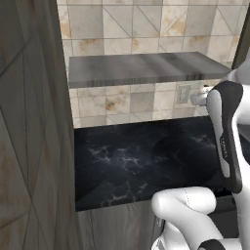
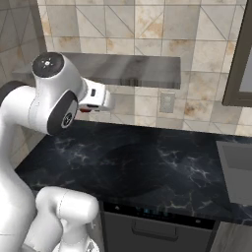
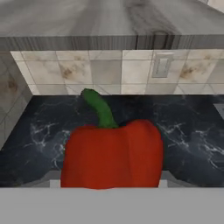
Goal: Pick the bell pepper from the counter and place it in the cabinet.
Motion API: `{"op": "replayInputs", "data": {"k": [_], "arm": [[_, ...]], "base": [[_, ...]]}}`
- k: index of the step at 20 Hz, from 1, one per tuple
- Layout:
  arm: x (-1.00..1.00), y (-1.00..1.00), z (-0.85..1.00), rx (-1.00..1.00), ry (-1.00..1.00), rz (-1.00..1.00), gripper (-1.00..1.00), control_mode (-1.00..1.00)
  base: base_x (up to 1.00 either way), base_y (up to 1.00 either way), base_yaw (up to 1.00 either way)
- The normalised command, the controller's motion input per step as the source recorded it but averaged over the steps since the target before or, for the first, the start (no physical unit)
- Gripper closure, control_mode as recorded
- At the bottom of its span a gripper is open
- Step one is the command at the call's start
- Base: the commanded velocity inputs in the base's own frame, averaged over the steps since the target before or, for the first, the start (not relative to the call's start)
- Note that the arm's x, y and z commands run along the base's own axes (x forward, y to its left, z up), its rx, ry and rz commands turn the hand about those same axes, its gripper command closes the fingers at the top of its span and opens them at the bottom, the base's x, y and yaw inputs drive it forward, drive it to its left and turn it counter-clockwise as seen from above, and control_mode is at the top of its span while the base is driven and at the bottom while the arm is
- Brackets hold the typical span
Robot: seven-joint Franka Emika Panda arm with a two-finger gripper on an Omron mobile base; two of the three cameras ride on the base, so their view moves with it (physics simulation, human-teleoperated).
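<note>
The red bell pepper (image 3: 113,157) with its green stem sits up close in the hand view, held between the fingers of my gripper (image 3: 111,183), which is shut on it. In the right base view a sliver of the red pepper (image 2: 84,111) peeks out under the white hand, raised above the black marble counter (image 2: 147,162) and just below the front of the grey wood-grain cabinet slab (image 2: 128,69). In the hand view the slab (image 3: 109,22) lies ahead and above, with the counter (image 3: 192,131) beneath. The left base view shows the slab (image 1: 146,68) over the counter (image 1: 146,156).
A wall outlet (image 2: 167,102) sits on the tiled backsplash under the slab. A tiled side wall (image 1: 29,146) bounds the counter's left end. A sink (image 2: 238,167) is set into the counter at the right, below a dark-framed wall unit (image 2: 241,59).
</note>
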Motion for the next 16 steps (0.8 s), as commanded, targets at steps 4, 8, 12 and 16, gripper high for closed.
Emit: {"op": "replayInputs", "data": {"k": [4,8,12,16], "arm": [[0.06,0.00,0.39,0.00,-0.28,-0.01,1.00,-1.00],[0.01,0.00,0.46,0.00,-0.21,-0.03,1.00,-1.00],[0.15,0.00,0.38,0.00,-0.09,-0.04,1.00,-1.00],[0.34,0.00,0.33,0.01,0.00,-0.07,1.00,-1.00]], "base": [[0.00,0.00,0.00],[0.00,0.00,0.00],[0.00,0.00,0.00],[0.00,0.00,0.00]]}}
